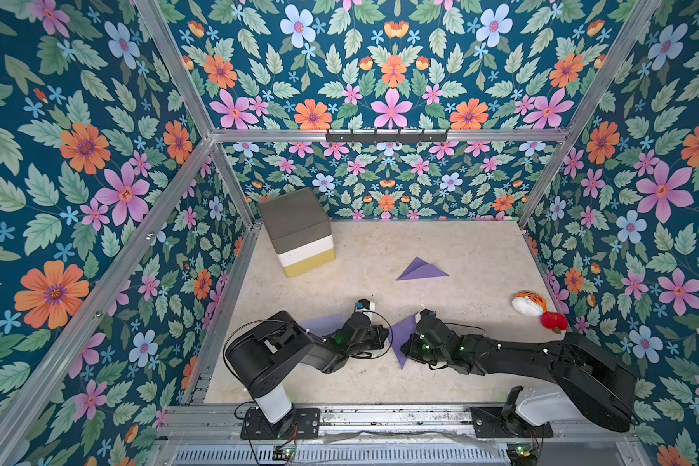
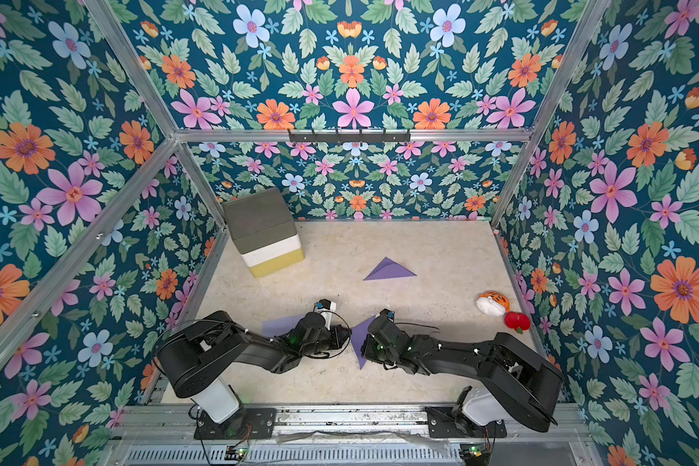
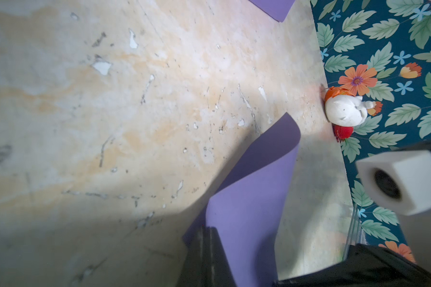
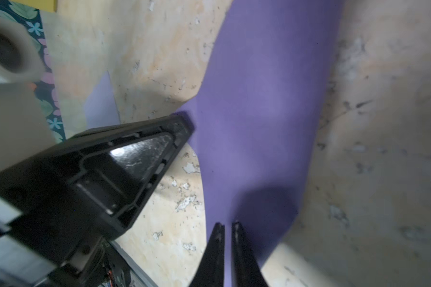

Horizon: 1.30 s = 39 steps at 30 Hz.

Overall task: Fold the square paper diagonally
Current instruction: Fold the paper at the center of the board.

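The square paper (image 1: 401, 339) is a purple sheet lifted off the table between my two arms, seen in both top views (image 2: 360, 339). It hangs bowed and curled. My left gripper (image 3: 209, 229) is shut on one corner of it; in the right wrist view that black left finger (image 4: 135, 161) meets the sheet's corner. My right gripper (image 4: 228, 225) is at the opposite edge, its jaws almost together with the purple sheet (image 4: 264, 99) between them. In a top view the left gripper (image 1: 388, 335) and the right gripper (image 1: 406, 349) nearly face each other.
A folded purple triangle (image 1: 420, 270) lies mid-table. Another purple sheet (image 1: 319, 324) lies flat under my left arm. A grey, white and yellow block stack (image 1: 299, 230) stands at the back left. A tiger plush (image 1: 528, 303) and a red toy (image 1: 553, 320) sit by the right wall.
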Each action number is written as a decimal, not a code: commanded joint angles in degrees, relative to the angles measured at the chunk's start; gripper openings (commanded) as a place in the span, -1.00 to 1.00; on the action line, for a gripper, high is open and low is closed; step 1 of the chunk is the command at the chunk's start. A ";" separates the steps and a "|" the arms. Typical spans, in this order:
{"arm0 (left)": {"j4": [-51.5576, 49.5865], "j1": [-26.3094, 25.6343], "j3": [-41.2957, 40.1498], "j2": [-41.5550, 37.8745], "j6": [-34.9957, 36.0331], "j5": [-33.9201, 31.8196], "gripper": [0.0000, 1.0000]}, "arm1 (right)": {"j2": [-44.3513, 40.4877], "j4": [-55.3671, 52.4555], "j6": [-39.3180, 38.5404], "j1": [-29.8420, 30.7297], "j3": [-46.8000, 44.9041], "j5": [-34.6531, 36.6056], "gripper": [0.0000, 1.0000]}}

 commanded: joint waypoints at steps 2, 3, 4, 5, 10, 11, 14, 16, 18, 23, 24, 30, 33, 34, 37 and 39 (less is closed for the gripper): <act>-16.97 0.02 -0.76 1.27 -0.05 -3.10 -1.00 | -0.04 -4.74 0.79 0.15 -0.77 2.48 -0.76; -17.10 0.05 -0.74 1.36 -0.14 -3.21 -1.00 | -0.45 -5.53 0.79 0.15 -1.19 2.82 -0.76; -17.11 0.01 -0.70 1.43 -0.14 -3.27 -1.00 | -0.79 -6.02 0.86 0.15 -1.81 2.99 -0.76; -17.19 0.01 -0.70 1.50 -0.14 -3.39 -1.00 | -1.02 -6.57 0.89 0.15 -2.21 3.16 -0.76; -17.28 0.01 -0.75 1.72 -0.23 -3.56 -1.00 | -3.20 -10.35 0.97 0.15 -3.46 4.31 -0.77; -17.28 0.01 -0.78 1.73 -0.30 -3.56 -1.00 | -4.08 -10.80 0.95 0.15 -3.57 4.37 -0.77; -17.28 -0.01 -0.80 1.55 -0.29 -3.55 -1.00 | -7.60 -11.49 0.80 0.11 -3.08 4.76 -0.75; -17.28 0.06 -0.91 1.41 -0.32 -3.56 -1.00 | -9.64 -11.15 0.78 0.13 -2.34 4.76 -0.74; -17.29 -0.03 -0.91 1.28 -0.36 -3.54 -1.00 | -10.60 -10.26 1.05 0.15 -1.50 4.40 -0.74; -17.11 -0.07 -0.83 1.33 -0.41 -3.47 -1.00 | -9.59 -3.49 2.27 0.26 -0.96 1.17 -0.74; -17.10 -0.07 -0.79 1.37 -0.41 -3.48 -1.00 | -8.82 -2.61 2.33 0.48 -0.79 0.78 -0.74; -17.10 -0.07 -0.71 1.57 -0.49 -3.39 -1.00 | -4.38 -0.73 2.47 1.53 0.32 -0.37 -0.75; -17.13 -0.09 -0.70 1.76 -0.58 -3.50 -1.00 | -2.31 -0.95 2.47 1.82 0.46 -0.76 -0.74; -17.08 -0.15 -0.66 1.87 -0.58 -3.48 -1.00 | -1.51 -1.66 2.38 1.82 0.62 -0.87 -0.75; -17.10 -0.13 -0.45 2.05 -0.62 -3.47 -1.00 | 0.71 -4.24 2.00 2.20 1.25 -0.68 -0.76; -17.18 -0.11 -0.46 2.23 -0.67 -3.45 -1.00 | 1.55 -6.11 1.94 2.89 1.69 -0.08 -0.77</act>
